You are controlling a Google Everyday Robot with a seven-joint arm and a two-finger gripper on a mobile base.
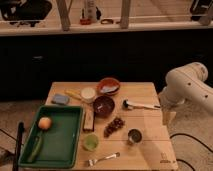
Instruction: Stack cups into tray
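1. The tool (168, 116) hangs over the right edge of the bench (155, 150) with nothing seen in it; I cannot tell how far open it is.
2. The metal cup (134, 136) is nearest, front-right; a skewed grasp could tip it.
3. The green cup (90, 142) stands beside the tray (60, 135), front-left; reaching across risks clipping the grapes (115, 125).

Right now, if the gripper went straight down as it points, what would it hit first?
Probably the wooden table near its right edge; the gripper hangs right of the metal cup, but depth is unclear.
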